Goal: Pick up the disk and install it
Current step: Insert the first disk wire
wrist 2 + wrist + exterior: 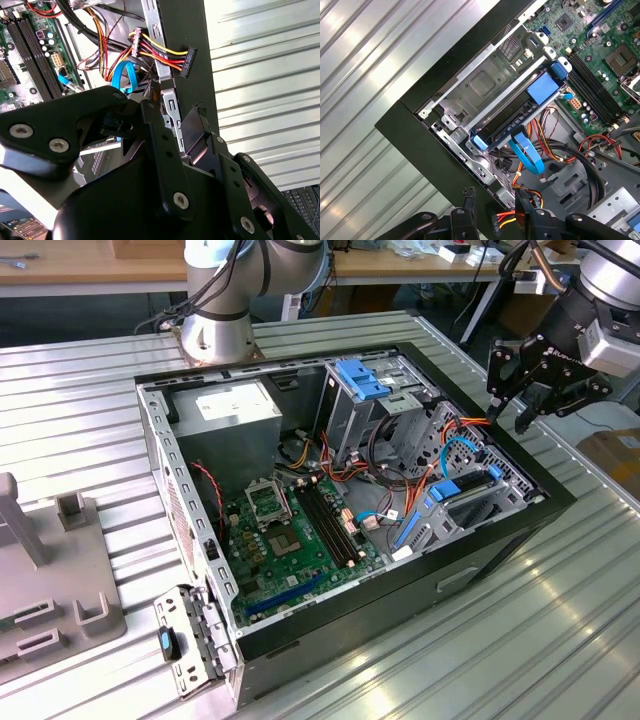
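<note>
The disk (468, 502), a dark slab with bright blue rails, lies in the drive bay at the corner of the open computer case (300, 635) on the exterior view's right. In the first wrist view the disk (512, 117) sits level in the metal bay, with a blue cable looping beside it. My gripper (511, 412) hovers above the case's edge on the exterior view's right, a little beyond the disk. It is open with nothing between its fingers. Its black fingertips (469, 199) stand apart over the case rim, clear of the disk. In the second wrist view the gripper (179, 127) is over the same rim.
Inside the case are a green motherboard (290, 530), a grey power supply (235, 410) and a metal cage with a blue latch (362, 378). A bundle of coloured power wires with a black plug (186, 60) hangs near the rim. The arm's base (215, 335) stands behind the case. Grey fixtures (40, 580) stand at the exterior view's left.
</note>
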Available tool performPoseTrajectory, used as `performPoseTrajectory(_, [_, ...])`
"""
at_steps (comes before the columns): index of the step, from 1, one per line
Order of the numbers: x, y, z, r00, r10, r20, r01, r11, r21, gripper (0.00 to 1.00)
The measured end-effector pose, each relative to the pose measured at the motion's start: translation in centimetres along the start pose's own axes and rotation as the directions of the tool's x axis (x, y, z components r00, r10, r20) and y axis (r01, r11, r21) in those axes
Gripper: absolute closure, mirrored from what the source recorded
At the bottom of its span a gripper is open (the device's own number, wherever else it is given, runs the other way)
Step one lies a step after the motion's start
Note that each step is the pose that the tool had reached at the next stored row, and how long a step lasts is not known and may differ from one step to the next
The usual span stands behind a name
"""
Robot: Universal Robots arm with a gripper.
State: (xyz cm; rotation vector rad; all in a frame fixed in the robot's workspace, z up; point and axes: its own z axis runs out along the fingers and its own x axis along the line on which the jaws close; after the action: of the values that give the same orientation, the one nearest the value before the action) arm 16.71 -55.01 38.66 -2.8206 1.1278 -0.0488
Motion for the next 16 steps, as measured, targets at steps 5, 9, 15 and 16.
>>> performPoseTrajectory(5, [0.00, 0.00, 0.00, 1.0000, -0.002, 0.0002, 0.002, 1.0000, 0.0000, 0.56])
performPoseTrajectory(9, [-0.02, -0.03, 0.03, 0.9993, -0.037, 0.0008, 0.037, 0.9993, 0.0028, 0.56])
performPoseTrajectory(15, [-0.05, -0.05, 0.19, 0.9919, -0.126, -0.0151, 0.127, 0.9915, 0.0285, 0.56])
performPoseTrajectory(16, [-0.05, -0.03, 0.29, 0.9909, -0.133, -0.0170, 0.134, 0.9905, 0.0305, 0.56])
